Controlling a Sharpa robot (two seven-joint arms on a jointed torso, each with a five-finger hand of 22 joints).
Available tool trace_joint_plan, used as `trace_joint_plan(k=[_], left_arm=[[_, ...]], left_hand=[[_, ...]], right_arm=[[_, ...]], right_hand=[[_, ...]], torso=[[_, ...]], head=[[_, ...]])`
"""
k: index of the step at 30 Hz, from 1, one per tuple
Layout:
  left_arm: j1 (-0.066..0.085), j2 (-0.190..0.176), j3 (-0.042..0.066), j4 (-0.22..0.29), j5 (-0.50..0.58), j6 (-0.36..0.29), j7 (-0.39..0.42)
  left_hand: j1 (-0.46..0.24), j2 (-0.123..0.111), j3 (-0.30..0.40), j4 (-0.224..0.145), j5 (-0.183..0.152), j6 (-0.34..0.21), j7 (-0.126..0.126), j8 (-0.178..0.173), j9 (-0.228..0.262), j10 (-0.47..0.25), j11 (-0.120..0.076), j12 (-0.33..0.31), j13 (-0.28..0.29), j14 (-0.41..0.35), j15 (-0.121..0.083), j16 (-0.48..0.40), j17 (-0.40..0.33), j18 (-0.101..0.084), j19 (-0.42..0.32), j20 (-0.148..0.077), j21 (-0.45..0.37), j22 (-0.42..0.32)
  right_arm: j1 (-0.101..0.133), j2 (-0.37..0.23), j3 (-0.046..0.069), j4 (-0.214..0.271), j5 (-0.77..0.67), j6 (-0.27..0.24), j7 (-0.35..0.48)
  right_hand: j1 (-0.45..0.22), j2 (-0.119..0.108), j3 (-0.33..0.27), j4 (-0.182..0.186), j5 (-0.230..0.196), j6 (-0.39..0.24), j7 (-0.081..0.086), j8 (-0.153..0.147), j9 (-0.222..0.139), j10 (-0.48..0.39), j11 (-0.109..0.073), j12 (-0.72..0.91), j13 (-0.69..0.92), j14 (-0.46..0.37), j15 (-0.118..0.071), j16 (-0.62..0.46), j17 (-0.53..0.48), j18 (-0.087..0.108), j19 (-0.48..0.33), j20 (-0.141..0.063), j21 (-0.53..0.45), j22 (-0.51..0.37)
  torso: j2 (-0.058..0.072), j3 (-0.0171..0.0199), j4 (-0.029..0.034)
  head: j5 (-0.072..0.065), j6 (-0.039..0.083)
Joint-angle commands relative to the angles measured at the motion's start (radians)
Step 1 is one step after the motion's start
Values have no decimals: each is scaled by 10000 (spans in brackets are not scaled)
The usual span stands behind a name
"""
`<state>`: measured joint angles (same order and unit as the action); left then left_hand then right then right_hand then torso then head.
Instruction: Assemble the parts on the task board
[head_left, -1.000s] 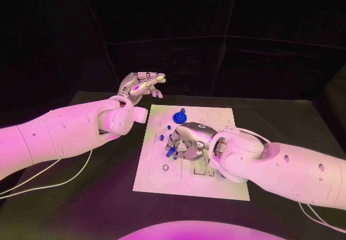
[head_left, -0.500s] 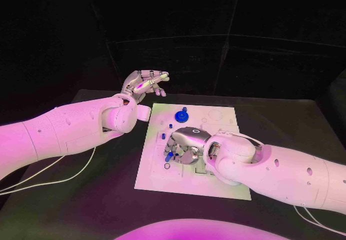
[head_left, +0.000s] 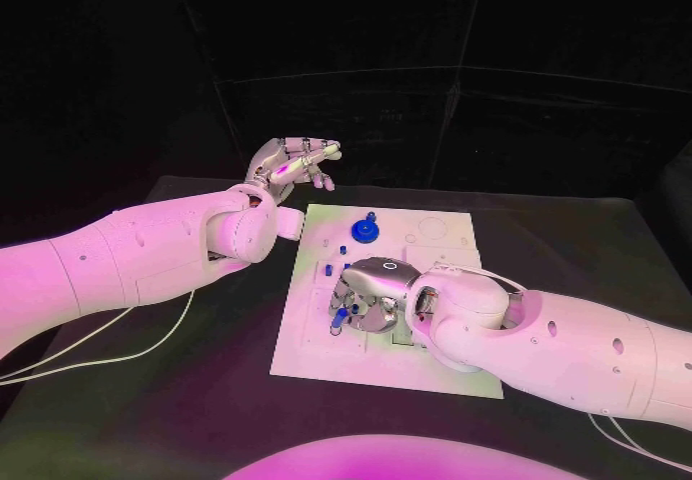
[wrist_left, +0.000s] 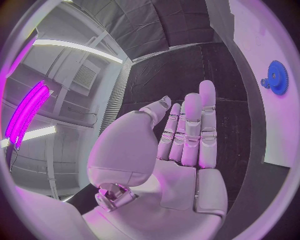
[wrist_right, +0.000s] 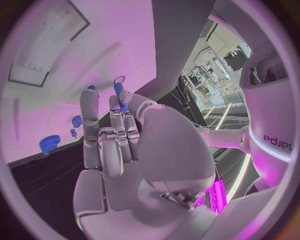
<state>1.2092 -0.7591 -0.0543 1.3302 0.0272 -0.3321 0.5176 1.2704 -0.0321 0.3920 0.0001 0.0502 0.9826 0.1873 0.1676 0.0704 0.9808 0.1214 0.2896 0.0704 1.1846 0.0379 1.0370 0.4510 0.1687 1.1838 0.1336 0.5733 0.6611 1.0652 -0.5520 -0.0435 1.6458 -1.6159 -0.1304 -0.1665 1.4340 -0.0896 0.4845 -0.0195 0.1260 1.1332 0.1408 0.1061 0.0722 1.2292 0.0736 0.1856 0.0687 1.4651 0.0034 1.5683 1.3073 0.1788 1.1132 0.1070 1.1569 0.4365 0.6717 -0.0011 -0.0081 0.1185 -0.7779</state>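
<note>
Flat white rectangular task board (head_left: 433, 372) carries a round toothed blue gear (head_left: 364, 231); right hand (head_left: 364, 300) pinches a slim blue peg (head_left: 338, 317), left hand (head_left: 293, 163) part closed, empty.

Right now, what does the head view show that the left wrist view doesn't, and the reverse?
Head view alone: the right hand low over the task board, with small blue parts by its fingers, and the left hand raised beyond the board's far left corner. Left wrist view alone: the left hand's palm, fingers straight and together, holding nothing. Both share: the blue gear on the white board, seen at the board's edge from the wrist.
</note>
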Motion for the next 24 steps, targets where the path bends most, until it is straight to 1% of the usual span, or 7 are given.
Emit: trace_joint_plan(k=[1,9,13,22,24], left_arm=[[15,11,6,1,15,104,40],[15,10,6,-4,15,102,35],[15,8,6,-8,15,102,35],[15,2,6,-7,15,103,30],[15,0,6,-5,15,104,29]], left_hand=[[113,22,-65,1,-4,-78,23,30,-14,-71,27,67,-7,-68,-7,-18,-16,130,-35,15,-46,-16],[113,22,-65,1,-4,-78,23,30,-14,-71,27,67,-7,-68,-7,-18,-16,130,-35,15,-46,-16],[113,22,-65,1,-4,-78,23,30,-14,-71,27,67,-7,-68,-7,-18,-16,130,-35,15,-46,-16],[113,22,-65,1,-4,-78,23,30,-14,-71,27,67,-7,-68,-7,-18,-16,130,-35,15,-46,-16],[113,22,-65,1,-4,-78,23,30,-14,-71,27,67,-7,-68,-7,-18,-16,130,-35,15,-46,-16]], right_arm=[[8,7,0,27,-153,231,-18],[-10,45,-4,41,-172,303,-21],[-30,72,-7,42,-208,326,-15],[-50,103,-15,-4,-275,377,-51],[-52,111,-16,-17,-320,397,-84]], right_hand=[[-75,-11,67,-21,46,38,32,45,15,57,-17,-49,-1,1057,-4,25,2635,-23,-57,-19,7,0],[-75,-11,67,-21,46,38,32,45,15,57,-17,-49,-1,1057,-4,25,2635,-23,-57,-19,7,0],[-75,-11,67,-21,46,38,32,45,15,57,-17,-49,-1,1057,-4,25,2635,-23,-57,-19,7,0],[-75,-11,67,-21,46,38,32,45,15,57,-17,-49,-1,1057,-4,25,2635,-23,-57,-19,7,0],[-190,-10,130,-158,44,53,29,37,7,111,22,-136,2,1057,46,25,2635,-14,-141,25,28,-3]], torso=[[1,0,-1],[-2,-2,7],[-1,3,-4],[2,-1,1],[3,-1,4]], head=[[7,-17],[15,-33],[41,-41],[22,-53],[21,-51]])
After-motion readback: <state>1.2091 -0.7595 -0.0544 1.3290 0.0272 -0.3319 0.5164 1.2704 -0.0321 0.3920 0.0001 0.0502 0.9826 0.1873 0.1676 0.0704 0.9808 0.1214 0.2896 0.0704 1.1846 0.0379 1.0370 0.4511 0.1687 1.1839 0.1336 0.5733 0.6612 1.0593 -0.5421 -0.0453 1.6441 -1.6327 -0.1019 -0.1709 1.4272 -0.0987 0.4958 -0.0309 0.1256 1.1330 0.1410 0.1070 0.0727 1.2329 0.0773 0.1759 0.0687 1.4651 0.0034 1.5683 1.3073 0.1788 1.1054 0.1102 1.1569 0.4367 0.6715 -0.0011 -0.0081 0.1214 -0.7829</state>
